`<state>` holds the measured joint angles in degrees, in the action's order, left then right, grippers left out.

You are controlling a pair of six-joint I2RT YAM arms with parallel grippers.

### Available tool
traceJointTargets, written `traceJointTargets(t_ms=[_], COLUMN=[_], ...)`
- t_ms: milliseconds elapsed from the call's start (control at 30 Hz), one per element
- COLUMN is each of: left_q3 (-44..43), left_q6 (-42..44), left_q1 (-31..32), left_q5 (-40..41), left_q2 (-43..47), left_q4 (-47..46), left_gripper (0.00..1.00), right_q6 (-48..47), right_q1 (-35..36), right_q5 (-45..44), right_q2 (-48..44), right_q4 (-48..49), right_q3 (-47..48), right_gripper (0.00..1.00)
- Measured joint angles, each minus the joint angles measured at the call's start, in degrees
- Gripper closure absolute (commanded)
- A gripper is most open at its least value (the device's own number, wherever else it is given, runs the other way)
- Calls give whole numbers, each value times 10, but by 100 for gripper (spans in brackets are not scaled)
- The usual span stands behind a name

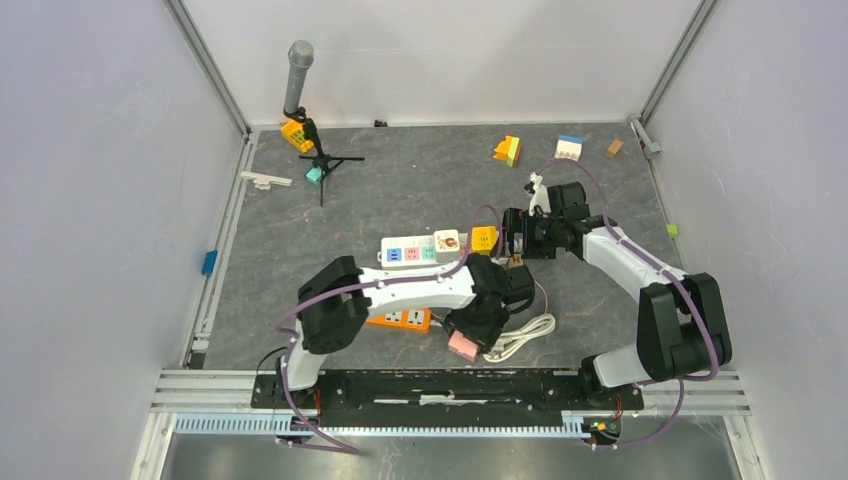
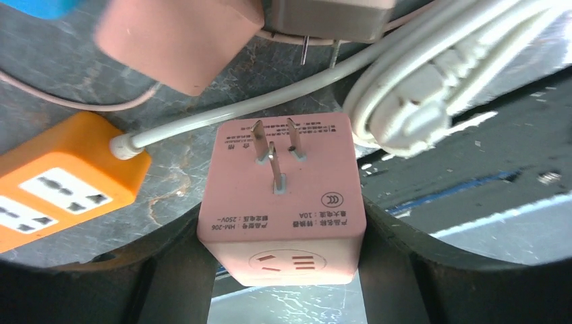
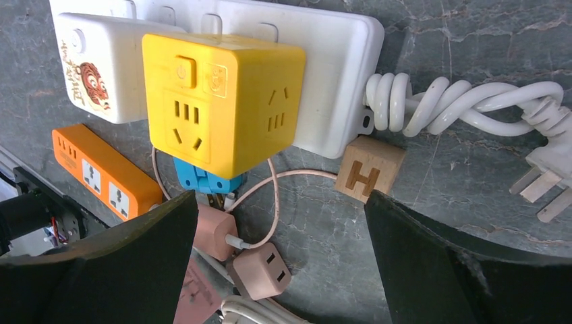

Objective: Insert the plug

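My left gripper [image 1: 466,338] is shut on a pink cube plug adapter [image 2: 283,189], held just above the table near the front edge; its three prongs point toward the wrist camera. It also shows in the top view [image 1: 463,346]. An orange power strip [image 2: 61,175] lies just to its left, also in the top view [image 1: 400,319]. A white power strip [image 1: 415,251] lies farther back, with a yellow cube adapter [image 3: 222,101] at its right end. My right gripper [image 3: 280,202] is open and empty, hovering above the table next to the yellow cube [image 1: 484,238].
A coiled white cable [image 1: 520,335] lies right of the pink cube. Two pink chargers [image 3: 260,270], a blue adapter [image 3: 202,179] and a wooden H block [image 3: 369,169] sit under my right gripper. A grey tube on a stand [image 1: 298,80] and toy blocks [image 1: 508,150] are at the back.
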<state>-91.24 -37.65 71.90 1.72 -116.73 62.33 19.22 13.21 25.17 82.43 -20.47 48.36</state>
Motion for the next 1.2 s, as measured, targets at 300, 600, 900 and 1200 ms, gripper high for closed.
traceJointTargets(t_ms=[300, 600, 900, 1200], left_q3=[-1, 176, 339, 374], left_q6=[97, 283, 412, 498], left_q1=[-87, -153, -152, -152], left_q5=[11, -19, -34, -47], left_q2=[184, 401, 490, 515], left_q4=[-103, -316, -490, -555], left_gripper=[60, 84, 89, 98], right_q6=[-16, -42, -79, -102], right_q1=[0, 2, 3, 6], right_q5=[0, 3, 14, 48], right_q2=[0, -5, -5, -5], right_q4=[-31, -65, -105, -117], right_q3=[66, 133, 148, 148], right_gripper=[2, 2, 2, 2])
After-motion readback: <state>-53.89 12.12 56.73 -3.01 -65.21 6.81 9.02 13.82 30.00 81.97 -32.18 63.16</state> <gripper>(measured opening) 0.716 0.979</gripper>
